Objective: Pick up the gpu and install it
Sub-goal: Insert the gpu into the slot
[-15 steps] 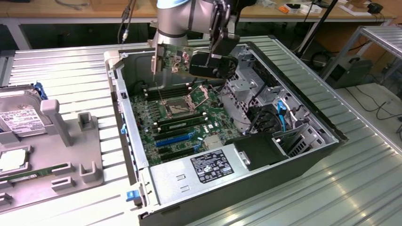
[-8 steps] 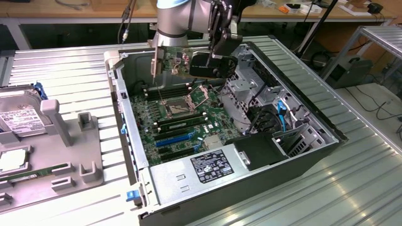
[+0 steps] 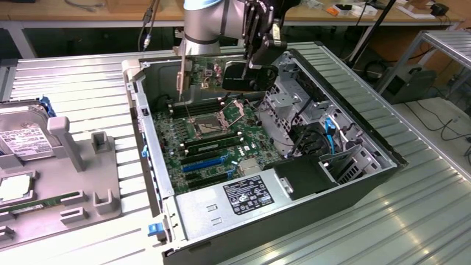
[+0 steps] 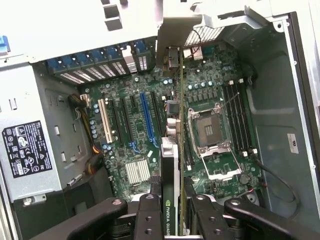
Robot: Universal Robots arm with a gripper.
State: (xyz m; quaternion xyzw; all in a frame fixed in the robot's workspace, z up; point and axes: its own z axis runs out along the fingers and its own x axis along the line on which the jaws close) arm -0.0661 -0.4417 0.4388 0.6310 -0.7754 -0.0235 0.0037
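Closest to the wrist camera, black fingers (image 4: 148, 212) of the claw (image 4: 173, 212), clamped on both faces of the gpu (image 4: 171, 165), edge-on here with a green strip along its top. Below and beyond it, the motherboard (image 4: 215, 75): long blue slot (image 4: 146, 117) to one side of the card, open CPU socket (image 4: 209, 131) to the other.

In the exterior view, nearest, a silver power supply (image 3: 213, 210) with a black label, inside the open case (image 3: 151, 138) lying on the slatted table (image 3: 412, 210). Toward the exterior view's left, a grey tray (image 3: 81, 165) with a hard drive (image 3: 26, 141) and a memory stick (image 3: 41, 203). Farther in, above the far end of the motherboard, the gpu upright in the claw, silver bracket toward the exterior view's left, raised clear of the slots and not yet seated. Behind and above, the arm (image 3: 209, 22).
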